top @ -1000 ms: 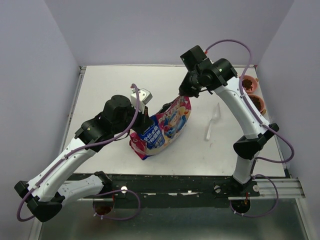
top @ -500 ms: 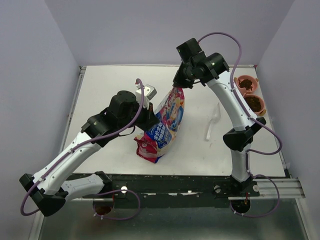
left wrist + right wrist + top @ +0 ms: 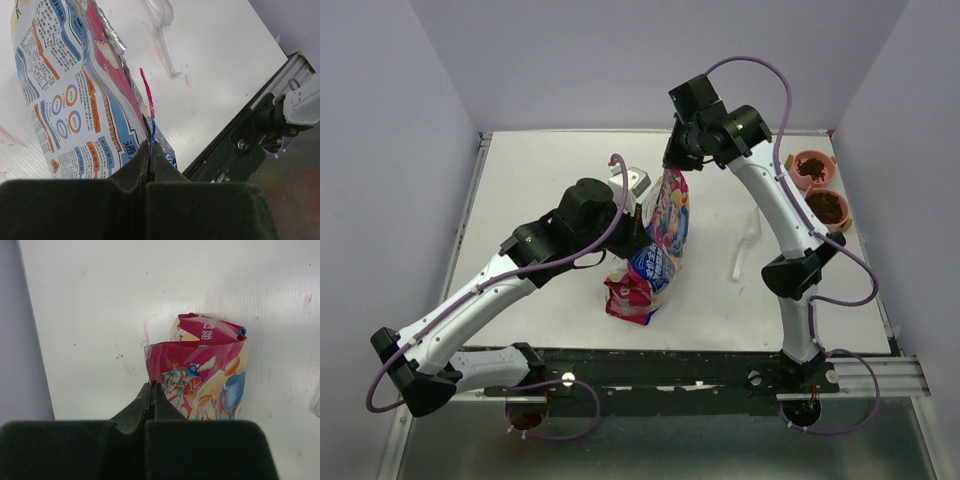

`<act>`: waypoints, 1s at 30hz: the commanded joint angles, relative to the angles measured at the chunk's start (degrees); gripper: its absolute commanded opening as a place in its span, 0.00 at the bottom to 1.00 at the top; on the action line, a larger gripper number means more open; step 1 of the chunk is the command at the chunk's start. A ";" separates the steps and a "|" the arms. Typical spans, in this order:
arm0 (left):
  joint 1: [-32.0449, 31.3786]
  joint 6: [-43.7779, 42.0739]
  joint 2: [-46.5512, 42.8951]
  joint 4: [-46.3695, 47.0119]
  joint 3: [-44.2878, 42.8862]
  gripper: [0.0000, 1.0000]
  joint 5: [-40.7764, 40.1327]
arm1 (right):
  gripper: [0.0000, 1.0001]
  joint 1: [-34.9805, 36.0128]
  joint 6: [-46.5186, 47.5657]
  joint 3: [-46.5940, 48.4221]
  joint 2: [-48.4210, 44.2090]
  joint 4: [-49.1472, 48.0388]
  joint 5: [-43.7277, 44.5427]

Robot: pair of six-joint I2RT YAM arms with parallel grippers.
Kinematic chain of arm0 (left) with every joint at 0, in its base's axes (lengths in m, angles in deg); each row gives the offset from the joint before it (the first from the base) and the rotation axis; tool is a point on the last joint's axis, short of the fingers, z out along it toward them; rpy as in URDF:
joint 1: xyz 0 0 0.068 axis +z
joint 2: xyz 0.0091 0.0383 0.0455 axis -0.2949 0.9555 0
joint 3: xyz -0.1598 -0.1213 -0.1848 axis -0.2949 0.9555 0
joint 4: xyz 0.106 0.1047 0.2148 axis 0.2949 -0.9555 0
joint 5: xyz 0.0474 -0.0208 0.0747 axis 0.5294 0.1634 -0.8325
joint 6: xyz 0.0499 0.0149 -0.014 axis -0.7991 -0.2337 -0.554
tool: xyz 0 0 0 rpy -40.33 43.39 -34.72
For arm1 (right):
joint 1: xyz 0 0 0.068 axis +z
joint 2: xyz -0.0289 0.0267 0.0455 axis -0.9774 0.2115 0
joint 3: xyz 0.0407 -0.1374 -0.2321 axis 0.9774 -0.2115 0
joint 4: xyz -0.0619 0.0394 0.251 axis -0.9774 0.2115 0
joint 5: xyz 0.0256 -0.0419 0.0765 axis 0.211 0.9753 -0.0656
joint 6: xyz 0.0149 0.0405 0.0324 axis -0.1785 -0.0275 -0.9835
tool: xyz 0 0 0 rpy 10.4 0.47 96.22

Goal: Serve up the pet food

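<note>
The bag (image 3: 75, 100) bears Chinese print, too small or cropped to read.

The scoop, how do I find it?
Look at the white table. Between the colourful bag in the middle and the orange cups at the right edge lies the scoop. It is the only see-through thing there, lying flat.

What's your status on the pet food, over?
Both shut: left gripper on bag side edge, right gripper on its top. Bag held up between them; kibble in two bowls. Loose scoop on table, nothing blocking.
</note>
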 commanded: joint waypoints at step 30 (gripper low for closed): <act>-2.63 -0.61 24.19 -11.65 -31.75 0.62 -28.89 | 0.01 -3.35 -6.34 -7.39 -5.87 -11.92 3.43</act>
